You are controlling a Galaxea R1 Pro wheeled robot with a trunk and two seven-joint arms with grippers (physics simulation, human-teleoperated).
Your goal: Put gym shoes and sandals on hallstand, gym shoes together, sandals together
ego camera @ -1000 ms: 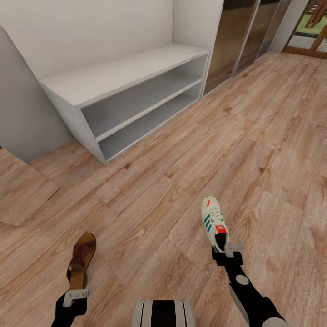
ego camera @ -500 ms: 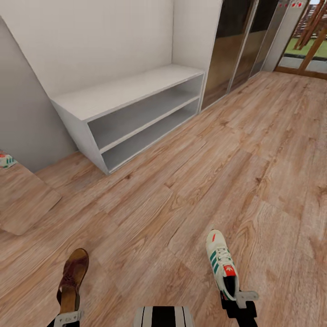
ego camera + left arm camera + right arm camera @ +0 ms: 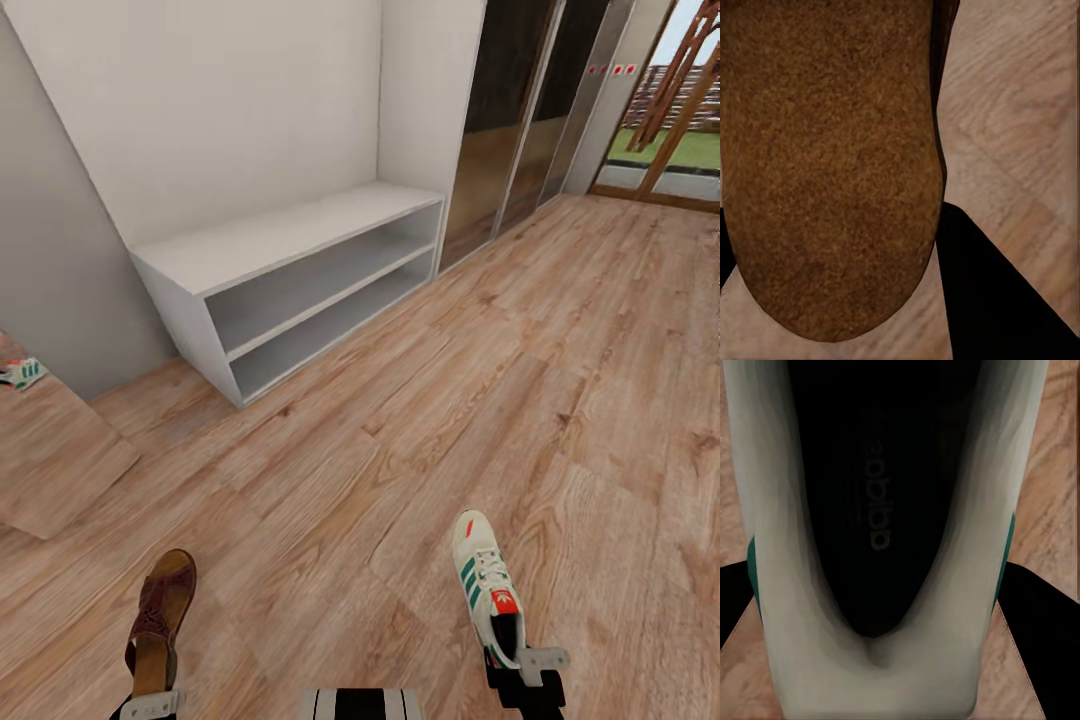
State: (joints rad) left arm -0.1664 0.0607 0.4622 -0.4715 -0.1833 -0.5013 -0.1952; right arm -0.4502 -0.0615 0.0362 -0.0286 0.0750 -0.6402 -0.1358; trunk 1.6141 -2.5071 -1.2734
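Note:
My left gripper (image 3: 153, 702), at the head view's bottom edge, is shut on the heel of a brown sandal (image 3: 160, 620) that points away from me above the corridor floor (image 3: 400, 430). The left wrist view is close on the sandal's brown surface (image 3: 825, 165). My right gripper (image 3: 522, 662) is shut on the heel of a cream gym shoe (image 3: 482, 585) with green stripes. In the right wrist view I look into that gym shoe's dark opening (image 3: 881, 502). The held gym shoe's reflection shows in a mirror at the far left edge. The hallstand is the white two-shelf bench ahead.
A short white two-shelf bench (image 3: 290, 240) stands against the pale wall ahead on the left, both shelves empty. Right of it are dark glossy sliding doors (image 3: 510, 130), and a doorway to outdoors (image 3: 680, 130) opens at the far right.
The camera has tilted up and moved, so the bench sits lower and farther right in the picture. The held gym shoe's reflection came into view in the mirror at left. Both grippers still hold their shoes.

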